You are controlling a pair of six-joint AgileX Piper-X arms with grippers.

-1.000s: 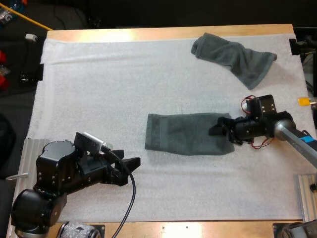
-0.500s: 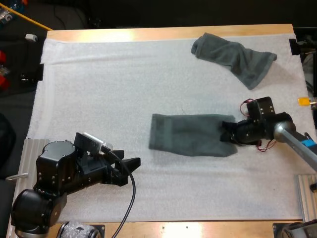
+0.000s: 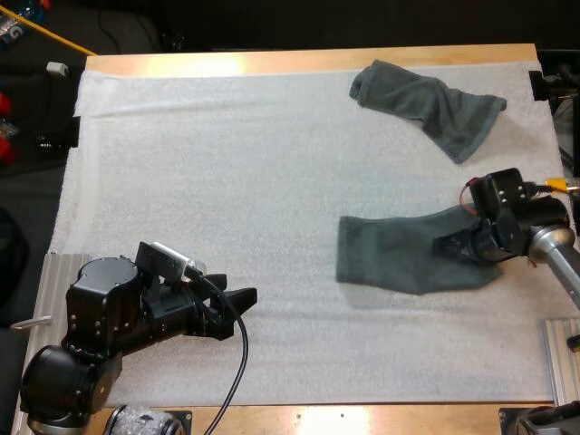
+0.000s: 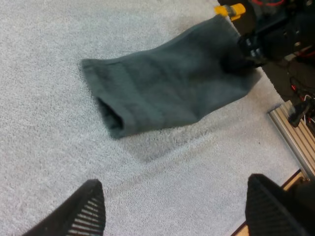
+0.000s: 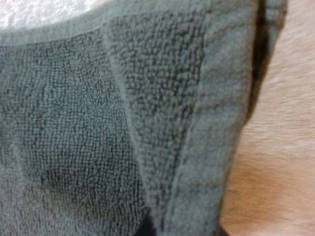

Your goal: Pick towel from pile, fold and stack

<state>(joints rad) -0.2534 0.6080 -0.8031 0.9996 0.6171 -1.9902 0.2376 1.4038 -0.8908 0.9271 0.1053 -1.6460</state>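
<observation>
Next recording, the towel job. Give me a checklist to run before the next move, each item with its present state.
1. Hold: ok. The right tool is shut on the right end of the folded towel; the towel has slid right with it.
2. Fold: not ok. The layers gape apart at the left end.
3. The left tool: ok. Open, over bare mat, apart from both towels.
4. The crumpled towel: ok. At the mat's far right corner, apart from the folded towel.
5. Gripped end resting on the mat: no; the tool holds it raised.
</observation>
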